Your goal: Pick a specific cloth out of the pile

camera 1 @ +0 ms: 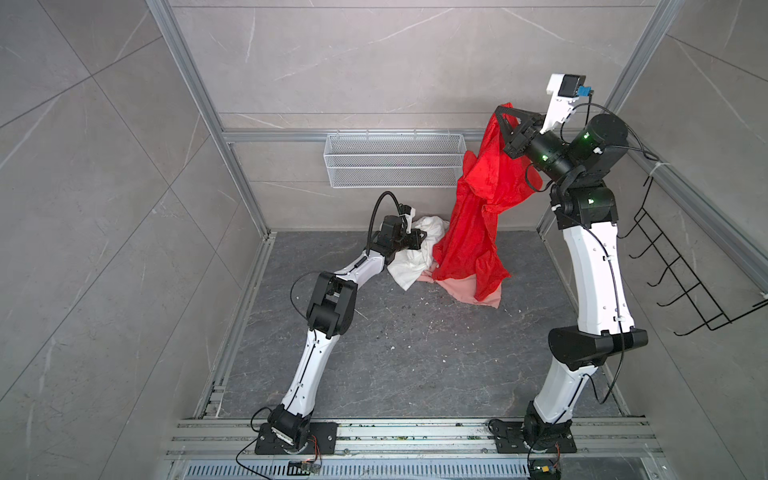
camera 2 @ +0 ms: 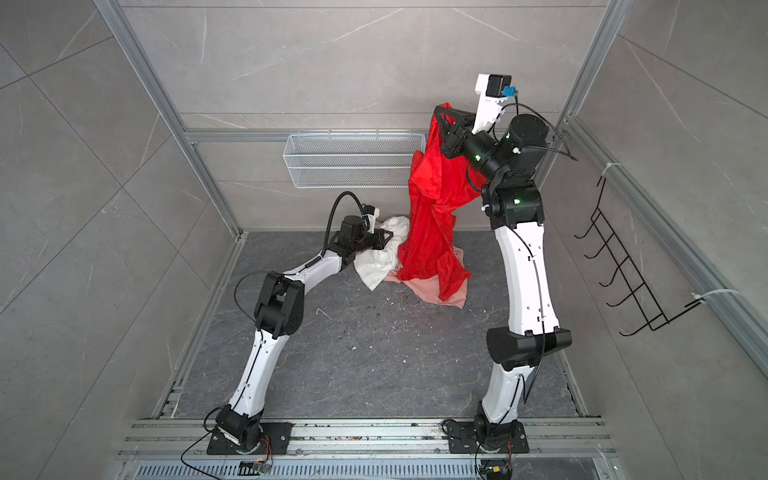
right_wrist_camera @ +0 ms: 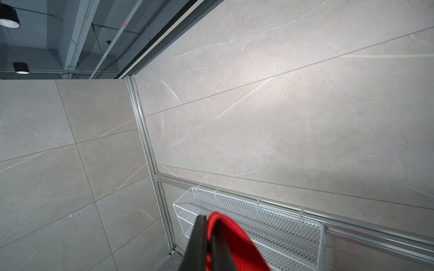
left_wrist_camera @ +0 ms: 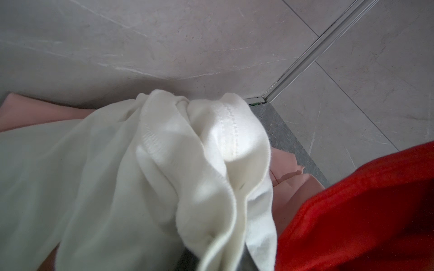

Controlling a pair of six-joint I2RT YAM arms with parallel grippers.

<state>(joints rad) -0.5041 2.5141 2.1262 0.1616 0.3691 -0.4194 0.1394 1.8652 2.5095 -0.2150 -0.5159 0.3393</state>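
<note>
Red cloth (camera 1: 469,232) in right jaws

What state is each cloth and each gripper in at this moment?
red cloth: lifted, hanging, lower end over pink cloth.
right gripper: shut on red cloth, raised.
left gripper: shut on white cloth, low.
white cloth: bunched up.
pink cloth: lying flat, underneath.
</note>
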